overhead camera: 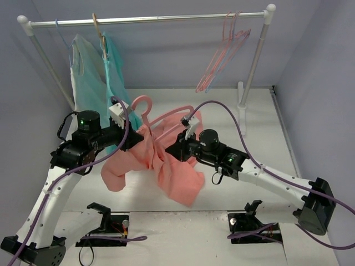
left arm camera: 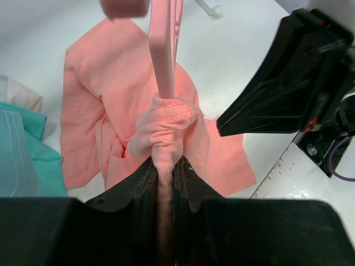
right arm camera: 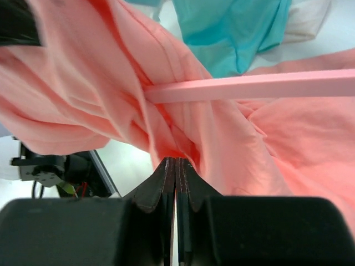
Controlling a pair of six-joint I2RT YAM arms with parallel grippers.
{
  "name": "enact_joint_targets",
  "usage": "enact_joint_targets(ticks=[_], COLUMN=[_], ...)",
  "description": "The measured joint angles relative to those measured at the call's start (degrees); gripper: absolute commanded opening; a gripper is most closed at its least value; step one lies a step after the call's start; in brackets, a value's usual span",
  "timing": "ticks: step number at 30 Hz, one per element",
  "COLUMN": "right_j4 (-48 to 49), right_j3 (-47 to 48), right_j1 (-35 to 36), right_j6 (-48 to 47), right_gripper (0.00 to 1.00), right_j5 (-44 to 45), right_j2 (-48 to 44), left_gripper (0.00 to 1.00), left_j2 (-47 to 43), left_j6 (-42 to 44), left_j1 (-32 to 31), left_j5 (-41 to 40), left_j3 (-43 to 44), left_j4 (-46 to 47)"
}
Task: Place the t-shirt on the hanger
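Left gripper (left arm camera: 166, 166) pinched a bunched roll of the t-shirt (overhead camera: 177, 177) where the hanger (left arm camera: 163, 55) entered it. We found the right gripper (right arm camera: 176, 162) pressed together against a fold but could not tell whether it caught cloth. The t-shirt hung over the middle of the table (overhead camera: 166, 219). Risk, we judged: a pull with the right gripper empty would leave the fabric wadded on one hanger arm.

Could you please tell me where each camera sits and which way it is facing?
Top external: above and behind the arms, facing down at the table and rail; both arms show.
Left wrist: on the left arm, facing along the left tool at the t-shirt bunched around the hanger.
Right wrist: on the right arm, facing along the shut right tool at the same fabric.
All three share t-shirt and hanger.
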Motion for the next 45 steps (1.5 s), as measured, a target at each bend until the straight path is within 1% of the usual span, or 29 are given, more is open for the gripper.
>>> enact_joint_targets(ticks=[3,5,7,9,10,12,13,16,19,22,29,32,33,35,36,39,45], right_j4=[0.5,1.0,1.6,2.6,3.1,3.7,4.2,5.5,6.9,7.2,7.0,6.8,6.7,6.4,6.2,5.3,1.8], right_j3=[0.0,0.0,0.0,0.0,0.0,0.0,0.0,-0.2,-0.6,-0.9,-1.2,-1.3,-1.3,-1.3,-1.3,-1.3,-1.3], right_j1=[0.0,0.0,0.0,0.0,0.0,0.0,0.0,0.3,1.2,1.9,2.5,2.6,2.6,2.6,2.6,2.6,2.3], right_j6=[0.0,0.0,0.0,0.0,-0.1,0.1,0.2,0.6,1.1,1.4,1.4,1.4,1.4,1.2,1.2,0.5,-1.0], right_gripper=[0.0,0.04,0.14,0.18,0.24,0.29,0.34,0.43,0.48,0.51,0.54,0.48,0.38,0.26,0.16,0.01,0.0], right_j5=[0.0,-0.2,-0.3,-0.3,-0.5,-1.1,-1.5,-2.0,-2.1,-2.2,-2.2,-1.6,-1.2,-0.4,0.2,2.8,10.1], right_j2=[3.0,4.9,6.6,7.9,8.5,9.3,9.6,10.1,10.6,11.3,12.7,12.9,12.9,13.1,13.2,13.2,11.6], left_gripper=[0.0,0.0,0.0,0.0,0.0,0.0,0.0,0.0,0.0,0.0,0.0,0.0,0.0,0.0,0.0,0.0,0.0], left_j2=[0.0,0.0,0.0,0.0,0.0,-0.1,-0.1,-0.2,-0.2,-0.1,-0.1,-0.1,0.0,0.0,0.0,0.0,-0.6], left_j6=[-0.2,-0.5,-0.9,-1.3,-1.4,-1.6,-1.7,-1.8,-1.9,-2.2,-2.7,-2.8,-2.8,-2.8,-2.8,-2.9,-2.6], left_j1=[0.0,0.0,0.0,0.0,0.0,0.0,0.0,0.0,0.0,0.0,0.0,0.0,0.0,0.0,0.0,0.0,0.0], left_j5=[0.4,0.8,1.1,1.4,1.5,1.5,1.5,1.5,1.6,1.7,1.8,1.9,1.9,1.9,1.9,2.0,1.9], left_j3=[0.0,0.0,0.0,0.0,0.0,0.0,0.0,0.0,0.0,0.0,0.0,0.0,0.0,0.0,0.0,0.0,0.0], left_j4=[0.2,0.6,0.9,1.2,1.4,1.5,1.5,1.8,1.9,2.3,2.6,2.9,3.0,3.0,3.1,3.1,2.6])
